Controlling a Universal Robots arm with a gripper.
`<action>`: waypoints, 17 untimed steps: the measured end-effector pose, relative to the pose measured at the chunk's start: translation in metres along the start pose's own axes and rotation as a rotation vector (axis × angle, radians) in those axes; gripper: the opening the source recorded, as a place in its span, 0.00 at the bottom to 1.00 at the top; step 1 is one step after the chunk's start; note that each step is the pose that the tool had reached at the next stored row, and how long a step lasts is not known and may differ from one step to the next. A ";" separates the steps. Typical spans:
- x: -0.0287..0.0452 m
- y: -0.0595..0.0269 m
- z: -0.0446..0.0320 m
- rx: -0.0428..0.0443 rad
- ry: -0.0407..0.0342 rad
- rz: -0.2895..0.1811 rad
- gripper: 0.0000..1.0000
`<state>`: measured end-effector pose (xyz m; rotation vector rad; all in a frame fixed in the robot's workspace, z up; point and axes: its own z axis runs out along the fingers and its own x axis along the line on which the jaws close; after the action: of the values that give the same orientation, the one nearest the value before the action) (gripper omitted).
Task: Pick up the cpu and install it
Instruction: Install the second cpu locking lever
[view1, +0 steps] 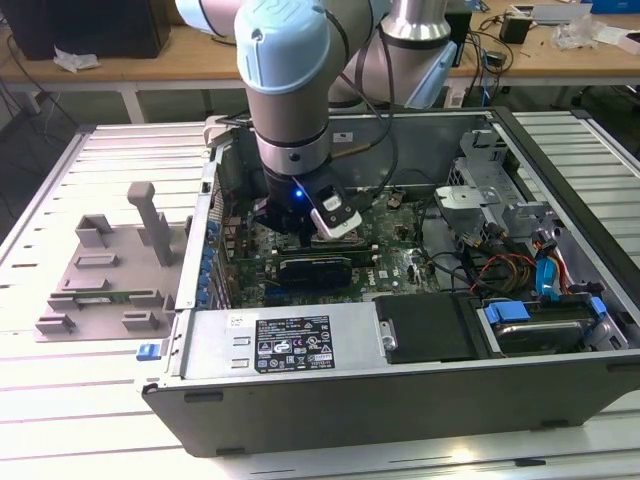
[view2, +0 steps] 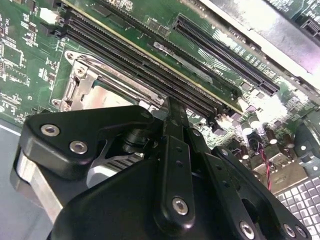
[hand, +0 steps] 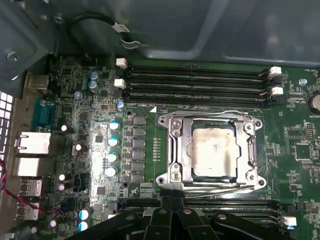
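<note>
- Pincer hangs low inside the open computer case, its black linkage at the bottom of the frame in the first wrist view; it is clenched shut.
- Its nose lies just beside the lower edge of the socket frame, right of centre in that view.
- As a judgement: the cpu already rests in the socket, dull silver top up, edges square to the frame, so the seating looks done or nearly so.
- To do this step well, keep the chip flat and aligned with the frame, add no side push, and stay clear of the memory slots above.
- Case contents: green motherboard, silver-grey power supply along the near wall, drive with blue tabs lower right in the exterior view.
- Grey fixture tray sits on the bench, outside the case, left of frame.
</note>
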<state>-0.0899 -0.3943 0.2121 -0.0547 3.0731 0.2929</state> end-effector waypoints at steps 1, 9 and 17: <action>0.0008 -0.0010 0.0025 -0.0135 -0.0007 0.001 0.11; 0.0031 -0.0028 0.0101 -0.0633 -0.0049 0.003 0.11; 0.0042 -0.0040 0.0163 -0.0948 -0.0072 0.004 0.11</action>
<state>-0.0932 -0.3953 0.1950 -0.0511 3.0508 0.4379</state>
